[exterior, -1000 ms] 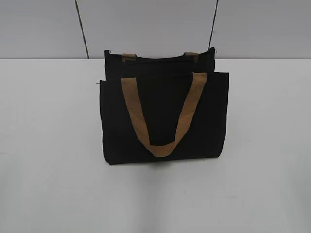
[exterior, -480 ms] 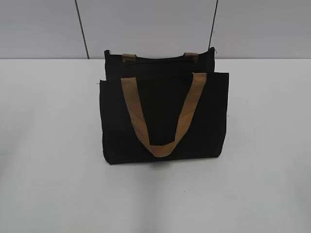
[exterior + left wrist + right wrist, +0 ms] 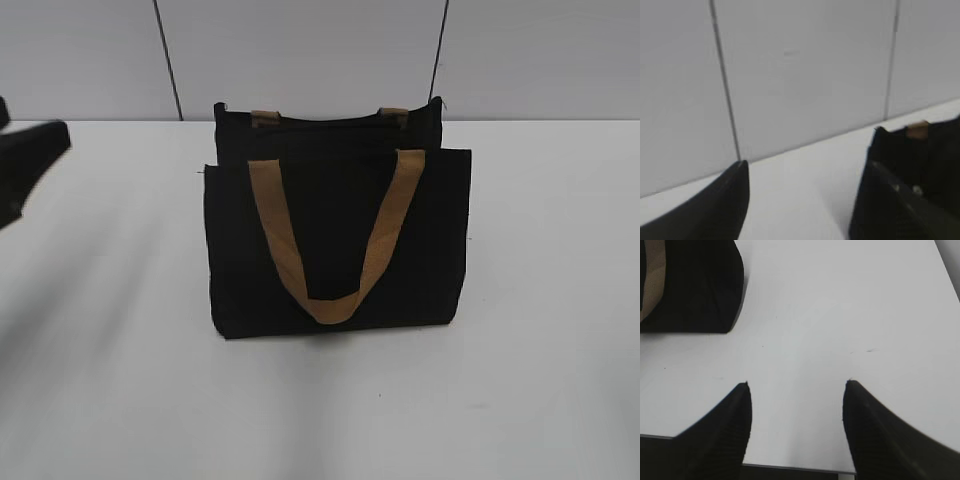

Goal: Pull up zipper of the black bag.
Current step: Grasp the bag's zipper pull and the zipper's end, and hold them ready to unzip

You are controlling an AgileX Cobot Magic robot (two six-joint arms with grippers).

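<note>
No text, label, brand, number or sign can be read on anything shown in any of the views.

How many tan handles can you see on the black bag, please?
2: one front handle hangs down the black bag's front panel; the rear handle shows only two ends along the back top edge.

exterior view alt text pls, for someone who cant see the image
A black bag stands upright on a white table before a pale panelled wall, one tan handle hanging down its front. A dark piece of the left arm, blurred, shows at the left edge, apart from the bag.
</note>
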